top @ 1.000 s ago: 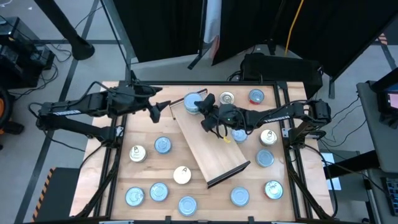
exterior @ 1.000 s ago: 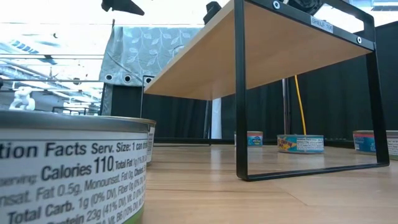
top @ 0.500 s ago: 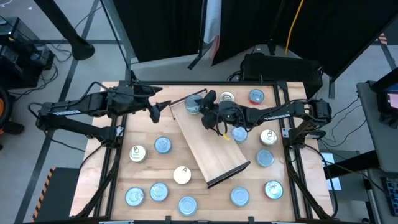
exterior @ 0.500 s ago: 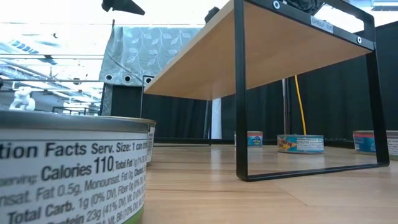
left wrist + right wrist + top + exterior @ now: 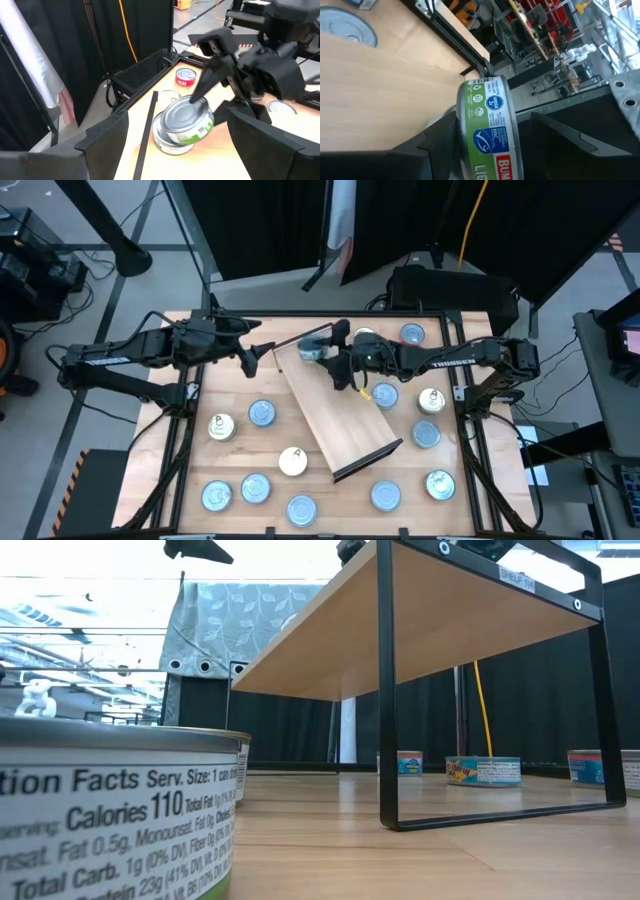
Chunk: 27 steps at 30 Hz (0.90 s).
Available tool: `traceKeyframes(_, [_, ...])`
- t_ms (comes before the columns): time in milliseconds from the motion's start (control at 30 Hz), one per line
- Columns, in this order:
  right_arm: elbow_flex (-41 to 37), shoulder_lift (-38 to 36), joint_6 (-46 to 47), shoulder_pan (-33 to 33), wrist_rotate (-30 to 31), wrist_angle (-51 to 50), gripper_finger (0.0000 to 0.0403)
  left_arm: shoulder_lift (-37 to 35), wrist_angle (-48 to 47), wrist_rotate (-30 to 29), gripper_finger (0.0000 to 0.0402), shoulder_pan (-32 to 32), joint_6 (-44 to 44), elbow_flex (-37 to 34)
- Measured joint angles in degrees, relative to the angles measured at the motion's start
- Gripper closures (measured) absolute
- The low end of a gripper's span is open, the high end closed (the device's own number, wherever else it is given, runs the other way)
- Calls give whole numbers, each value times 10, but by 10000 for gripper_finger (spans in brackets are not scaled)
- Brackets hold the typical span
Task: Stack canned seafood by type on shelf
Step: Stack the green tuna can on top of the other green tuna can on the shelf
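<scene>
The shelf [image 5: 340,420] is a light-wood board on thin dark legs [image 5: 385,740], lying diagonally mid-table. At its far end two tins are stacked [image 5: 182,125]. The upper tin has a silver top and a green label and sits tilted. My right gripper [image 5: 330,348] reaches in from the table's right and is part open around this upper tin [image 5: 487,135]. My left gripper [image 5: 252,358] hovers open just left of the shelf's far end and touches nothing. Other blue-topped tins lie around the shelf on the table. My right gripper loosely straddles the upper tin across its flat faces. One finger [image 5: 202,87] lies on the silver top [image 5: 185,107] and the other [image 5: 227,107] is low at the tin's right side. The fingers come roughly level from the table's right. The tin is tilted, its far edge on the lower tin [image 5: 167,145].
Loose tins [image 5: 220,426] stand left of the shelf [image 5: 262,413] [image 5: 293,461], along the near edge [image 5: 216,496] [image 5: 302,508] [image 5: 386,496], and on the right [image 5: 426,434] [image 5: 432,400] [image 5: 412,334]. One label fills the low view's near left [image 5: 110,820]. The shelf's near half is bare.
My right gripper has shifted slightly toward the table's far edge at the shelf's far end, and the tin has tilted about in place. The left arm has kept still.
</scene>
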Motion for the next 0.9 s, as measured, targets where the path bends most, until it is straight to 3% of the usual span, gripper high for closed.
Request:
traceKeyframes(367, [15, 0, 55, -11, -34, -47, 167, 0, 0, 14, 63, 0, 0, 0])
traceKeyframes(767, [15, 0, 147, -55, -145, -38, 167, 0, 0, 39, 63, 0, 0, 0])
traceKeyframes(900, [15, -8, 143, -50, -142, -43, 167, 0, -8, 39, 63, 0, 2, 0])
